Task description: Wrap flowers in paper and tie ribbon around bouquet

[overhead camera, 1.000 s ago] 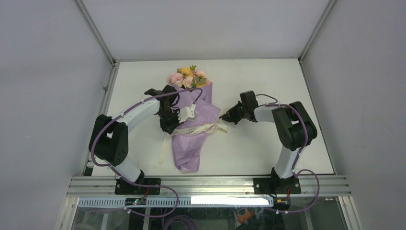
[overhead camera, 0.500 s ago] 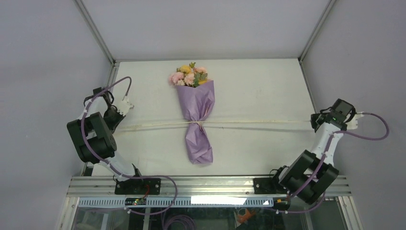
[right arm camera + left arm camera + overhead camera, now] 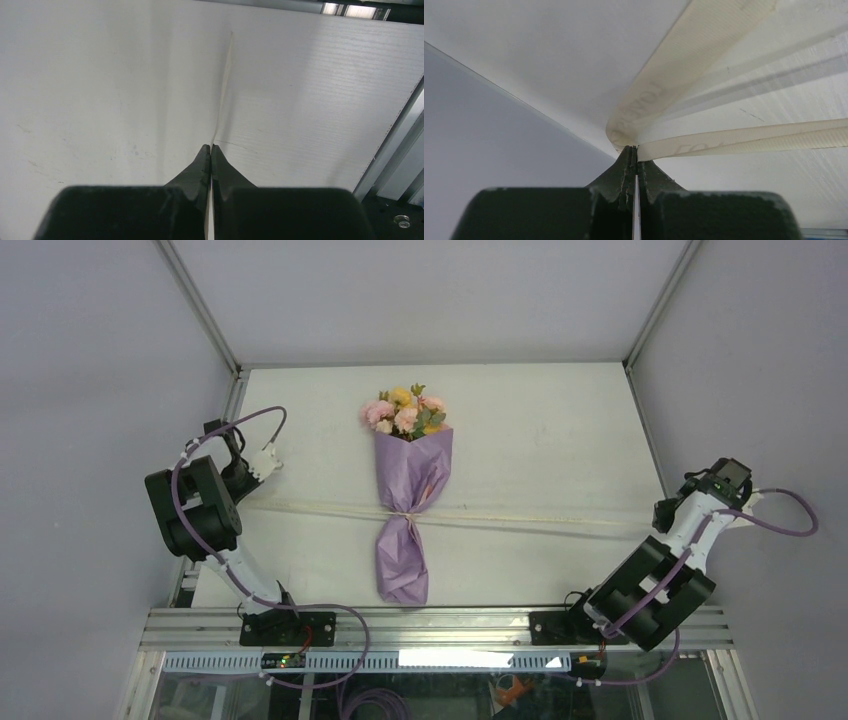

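Since the ribbon (image 3: 520, 521) is stretched tight across the table (image 3: 560, 420) and cinched around the waist of the bouquet (image 3: 408, 502), the main risk is too much pull. A harder tug could, I judge, crush or tear the thin purple paper (image 3: 413, 462), or slip an end out of a grip. An uneven tug could drag the bundle sideways or spin it. Whether a real knot sits at the waist is too small to tell; if not, slack would let the wrap spring loose.

The left gripper (image 3: 634, 152) is fully closed, pinching a folded loop of ribbon at its tips. The right gripper (image 3: 210, 148) is also fully closed, on the thin edge of the other end. The bouquet lies mid-table between them, well apart from both, flowers (image 3: 405, 412) pointing to the far side.
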Robot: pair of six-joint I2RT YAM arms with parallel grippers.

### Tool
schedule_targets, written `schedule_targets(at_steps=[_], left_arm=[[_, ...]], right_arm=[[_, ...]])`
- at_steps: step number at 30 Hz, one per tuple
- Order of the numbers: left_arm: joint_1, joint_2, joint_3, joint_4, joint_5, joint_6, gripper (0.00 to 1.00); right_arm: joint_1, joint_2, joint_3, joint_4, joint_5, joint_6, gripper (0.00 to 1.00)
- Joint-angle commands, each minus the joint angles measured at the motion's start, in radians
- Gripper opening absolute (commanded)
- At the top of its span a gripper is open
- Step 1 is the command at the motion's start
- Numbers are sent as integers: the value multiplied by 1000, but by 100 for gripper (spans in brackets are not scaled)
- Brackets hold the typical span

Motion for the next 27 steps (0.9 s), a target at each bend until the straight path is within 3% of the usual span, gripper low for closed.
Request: schedule_targets(at_steps=[1,14,21,24,27], left_arm=[[36,-25,44,126,-132,48,0],[63,2,49,132,-130,53,0],[73,-8,32,132,-121,54,0],[27,-56,34,-5,-68,-6,0],[-147,-162,30,-192,53,-94,0]], right_arm=[[-20,26,80,139,136,-62,0],[18,131,222,97,212,-113,0],[29,150,218,108,210,-126,0],[184,117,212,101,221,-166,0],[430,38,189,104,153,-156,0]])
